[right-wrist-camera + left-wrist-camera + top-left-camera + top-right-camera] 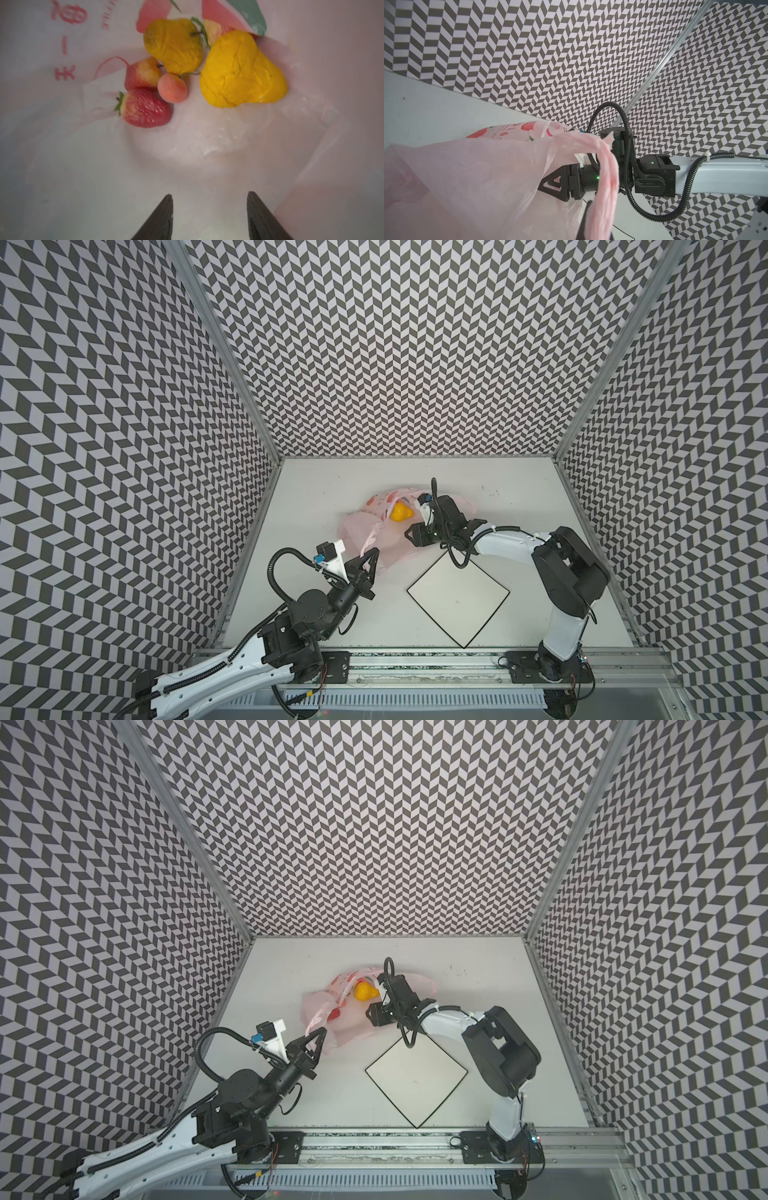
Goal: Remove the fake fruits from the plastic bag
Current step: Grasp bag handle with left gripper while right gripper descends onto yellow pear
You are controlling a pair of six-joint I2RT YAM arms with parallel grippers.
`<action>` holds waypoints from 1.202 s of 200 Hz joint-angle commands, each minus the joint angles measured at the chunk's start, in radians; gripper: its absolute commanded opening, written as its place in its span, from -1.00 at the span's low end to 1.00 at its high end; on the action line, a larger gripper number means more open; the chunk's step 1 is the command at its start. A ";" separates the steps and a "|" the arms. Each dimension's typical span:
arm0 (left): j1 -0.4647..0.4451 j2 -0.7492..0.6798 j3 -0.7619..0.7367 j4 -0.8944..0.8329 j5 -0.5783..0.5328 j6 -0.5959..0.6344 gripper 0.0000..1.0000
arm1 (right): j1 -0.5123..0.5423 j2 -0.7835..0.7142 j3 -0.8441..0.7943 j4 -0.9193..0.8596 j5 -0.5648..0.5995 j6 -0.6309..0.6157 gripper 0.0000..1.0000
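Note:
The pale-pink plastic bag (358,531) (318,1006) lies at the table's middle, mouth toward the right arm. My left gripper (375,552) (321,1032) is shut on its twisted handle (607,187), holding it up. My right gripper (409,526) (209,197) is open inside the mouth, nothing between its fingers. Ahead of it on the bag's floor lie the fake fruits: a large yellow one (243,70) (401,513), a second yellow one (173,45), a strawberry (145,108), a pink peach (172,87) and a red one (143,72). Another is half hidden behind them.
A flat white square plate (457,597) (415,1077) with a thin black rim lies on the table in front of the bag, between the two arms. Patterned walls close in the table on three sides.

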 commanded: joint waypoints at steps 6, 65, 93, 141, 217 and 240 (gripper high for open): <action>0.001 -0.034 -0.049 -0.038 0.037 -0.106 -1.00 | 0.018 -0.023 -0.007 0.067 0.077 0.052 0.21; 0.000 -0.070 -0.059 -0.044 0.044 -0.119 -1.00 | 0.020 0.046 0.085 0.225 0.179 0.175 0.43; 0.000 -0.063 -0.053 -0.025 0.067 -0.119 -1.00 | 0.018 0.106 0.133 0.265 0.243 0.214 0.53; 0.000 -0.044 -0.040 0.003 0.105 -0.118 -1.00 | 0.018 0.232 0.251 0.253 0.359 0.188 0.76; 0.001 -0.022 -0.040 0.036 0.139 -0.131 -1.00 | 0.019 0.435 0.447 0.172 0.445 0.186 0.99; 0.000 -0.026 -0.039 0.035 0.138 -0.133 -1.00 | 0.019 0.481 0.494 0.144 0.469 0.186 0.99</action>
